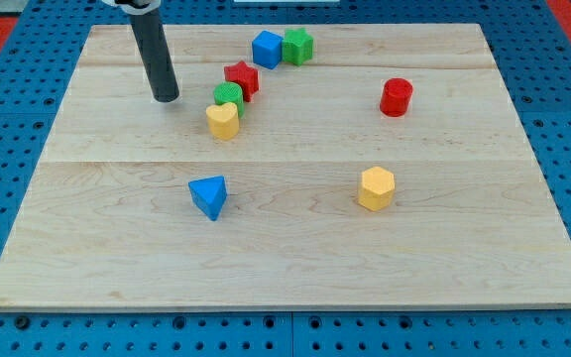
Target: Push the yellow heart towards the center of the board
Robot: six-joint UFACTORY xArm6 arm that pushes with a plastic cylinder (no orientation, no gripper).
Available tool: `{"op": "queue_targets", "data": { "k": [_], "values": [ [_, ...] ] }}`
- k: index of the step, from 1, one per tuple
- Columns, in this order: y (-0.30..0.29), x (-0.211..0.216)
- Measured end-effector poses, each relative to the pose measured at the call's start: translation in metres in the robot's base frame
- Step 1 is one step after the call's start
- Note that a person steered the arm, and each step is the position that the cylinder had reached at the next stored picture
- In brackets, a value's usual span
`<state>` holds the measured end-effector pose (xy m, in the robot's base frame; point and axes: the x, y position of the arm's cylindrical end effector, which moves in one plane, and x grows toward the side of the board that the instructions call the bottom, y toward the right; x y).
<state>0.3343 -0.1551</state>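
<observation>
The yellow heart [223,120] lies on the wooden board [285,248], left of the middle and toward the view's top. A green round block [228,96] touches its upper edge, and a red star [241,78] sits just above that. My tip [167,97] rests on the board to the left of the yellow heart and slightly above it, about a block's width away from the green round block. The dark rod rises from the tip toward the view's top left.
A blue cube [267,49] and a green star [297,46] touch near the top. A red cylinder [397,97] stands at the right. A yellow hexagon [376,188] lies right of centre. A blue triangle [208,196] lies lower left of centre.
</observation>
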Motion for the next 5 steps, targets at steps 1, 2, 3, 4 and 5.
{"op": "queue_targets", "data": {
  "k": [1, 2, 3, 4, 5],
  "values": [
    [0.007, 0.001],
    [0.007, 0.039],
    [0.007, 0.072],
    [0.006, 0.061],
    [0.01, 0.043]
  ]
}}
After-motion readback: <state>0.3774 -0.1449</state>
